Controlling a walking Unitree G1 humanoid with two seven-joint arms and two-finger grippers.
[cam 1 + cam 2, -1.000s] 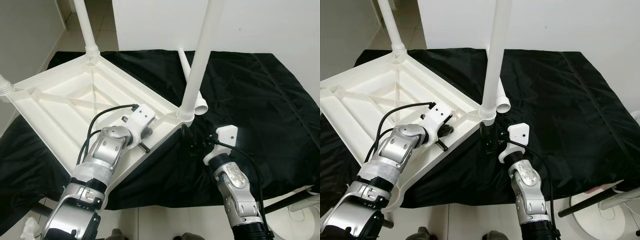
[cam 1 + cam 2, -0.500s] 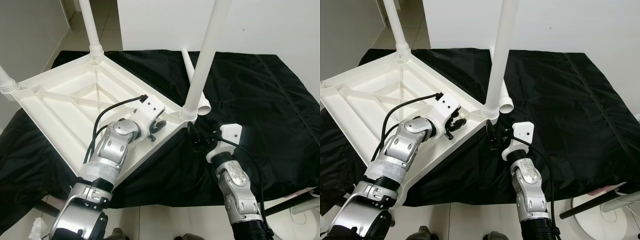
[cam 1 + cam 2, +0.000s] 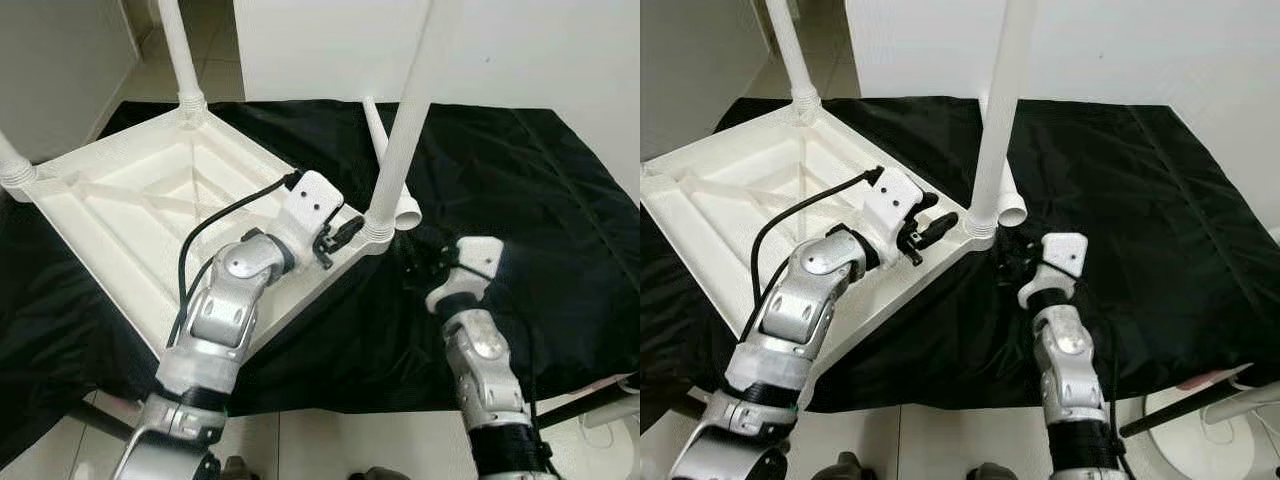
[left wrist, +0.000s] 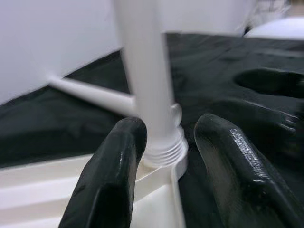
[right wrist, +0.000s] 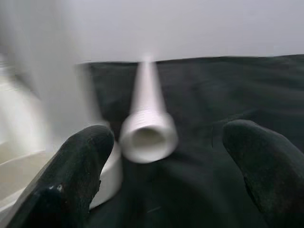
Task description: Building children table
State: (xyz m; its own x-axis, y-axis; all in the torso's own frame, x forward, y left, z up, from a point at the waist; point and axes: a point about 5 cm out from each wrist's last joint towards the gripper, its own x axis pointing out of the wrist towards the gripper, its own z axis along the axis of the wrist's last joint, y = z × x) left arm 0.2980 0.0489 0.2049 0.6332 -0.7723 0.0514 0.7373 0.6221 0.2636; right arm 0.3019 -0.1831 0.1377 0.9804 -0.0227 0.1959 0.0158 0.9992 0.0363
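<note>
A white plastic table top [image 3: 130, 215] lies upside down on a black cloth. Upright legs stand in its corners: one at the right corner [image 3: 398, 140], one at the far corner [image 3: 183, 55] and a stub at the left [image 3: 12, 170]. A loose leg [image 3: 380, 140] lies on the cloth behind the right corner, its open end [image 5: 148, 137] facing me. My left gripper [image 3: 343, 232] is open, its fingers [image 4: 118, 156] on either side of the right leg's threaded base [image 4: 164, 147] without touching it. My right gripper [image 3: 1012, 258] is open just in front of the loose leg's open end.
The black cloth [image 3: 520, 170] covers a work table to the right and back. A white wall [image 3: 330, 50] rises behind it, and tiled floor [image 3: 150, 60] shows at the back left. A white round base [image 3: 1200, 430] and a dark rod [image 3: 1180, 405] lie at the near right.
My left gripper has risen and moved right to the right corner leg. My right gripper has moved right, off that leg's base, towards the loose leg's open end.
</note>
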